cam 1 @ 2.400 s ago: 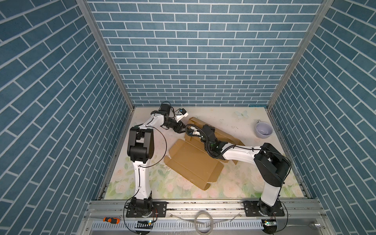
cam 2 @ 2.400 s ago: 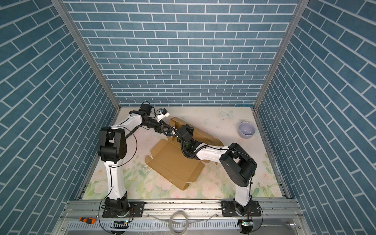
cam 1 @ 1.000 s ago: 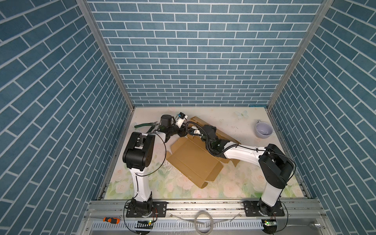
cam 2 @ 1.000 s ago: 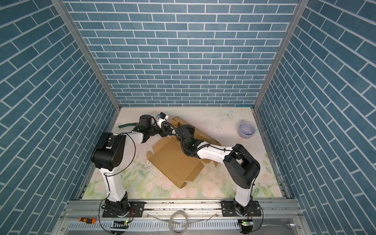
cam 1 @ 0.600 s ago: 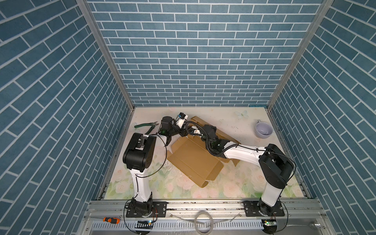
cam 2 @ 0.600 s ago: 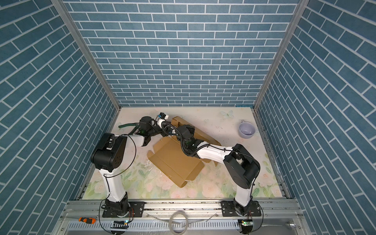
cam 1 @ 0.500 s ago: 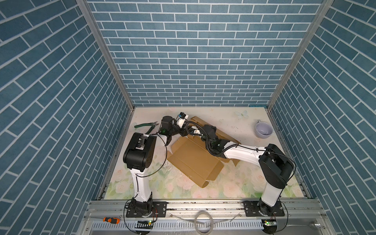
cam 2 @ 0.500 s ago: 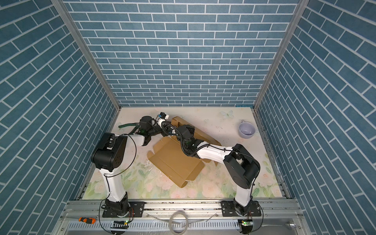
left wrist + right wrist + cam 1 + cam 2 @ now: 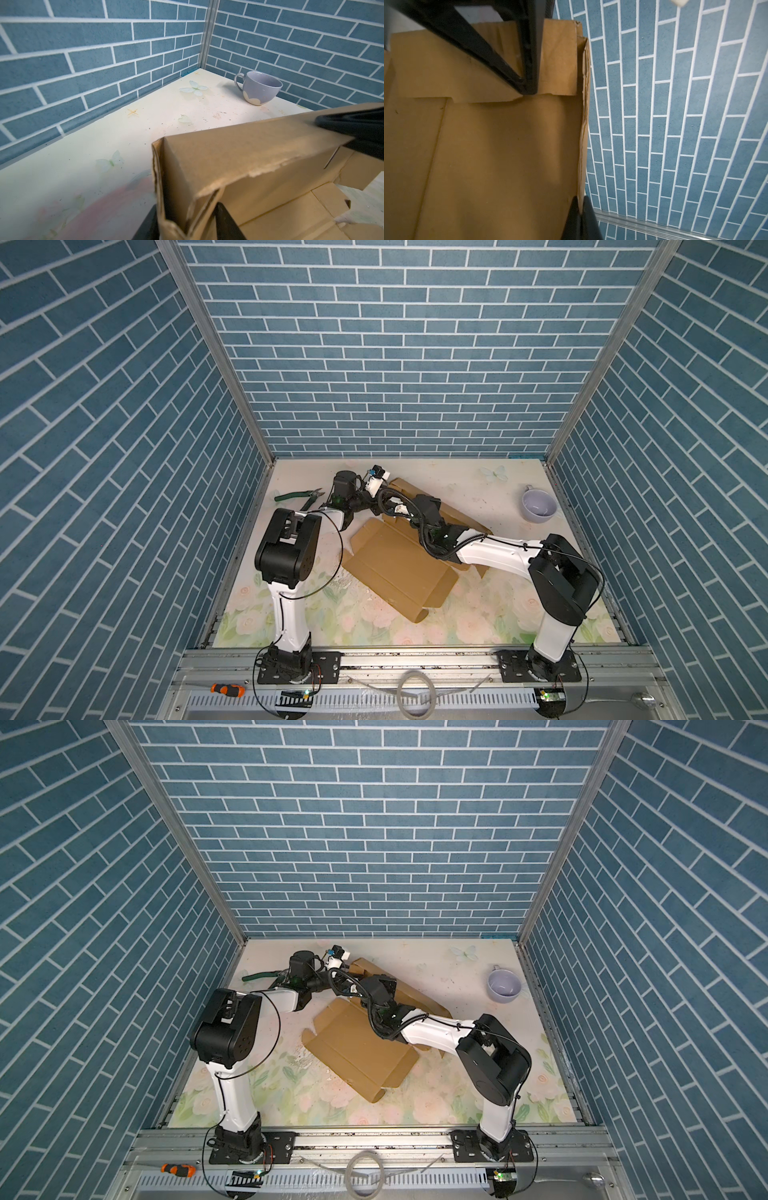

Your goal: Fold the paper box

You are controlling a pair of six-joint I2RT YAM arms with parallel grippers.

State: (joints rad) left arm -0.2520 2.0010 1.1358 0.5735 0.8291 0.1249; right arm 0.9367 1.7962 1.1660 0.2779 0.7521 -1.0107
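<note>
1. OK, we see the paper box (image 9: 395, 568) lying mid-table on the floral table (image 9: 478, 614). Its near panel is flat and its far-left end has a wall folded up.
2. Both arms meet at that raised far-left corner in both top views.
3. Right gripper (image 9: 580, 199): jaws closed tight, pinching the edge of the raised wall.
4. Left gripper (image 9: 187, 205): jaws partly apart, one finger on each side of the folded corner. We cannot tell whether they actually clamp it.
5. Mug (image 9: 538, 506) stands upright at back right, well apart from the box. Green-handled pliers (image 9: 297, 496) lie at back left, near the left arm.
</note>
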